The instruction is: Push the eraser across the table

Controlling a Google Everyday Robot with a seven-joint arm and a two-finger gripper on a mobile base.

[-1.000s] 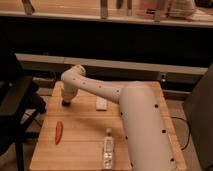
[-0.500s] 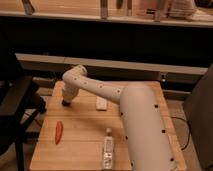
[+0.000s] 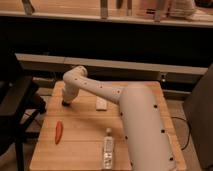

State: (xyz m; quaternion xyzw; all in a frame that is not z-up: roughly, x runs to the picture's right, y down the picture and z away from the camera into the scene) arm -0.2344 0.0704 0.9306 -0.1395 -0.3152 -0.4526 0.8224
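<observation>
The table (image 3: 80,142) is a light wooden plank top seen from above. My white arm reaches from the lower right across it to the far left. My gripper (image 3: 66,103) points down at the tabletop near the left edge, its dark tip touching or just above the wood. The black eraser does not show on its own; the dark bit at the gripper tip may be it or the gripper itself, I cannot tell which.
A whitish rectangular block (image 3: 101,104) lies to the right of the gripper. A red-orange chili-shaped thing (image 3: 59,131) lies at the front left. A clear bottle (image 3: 107,147) lies at the front middle. A dark chair (image 3: 17,107) stands by the left edge.
</observation>
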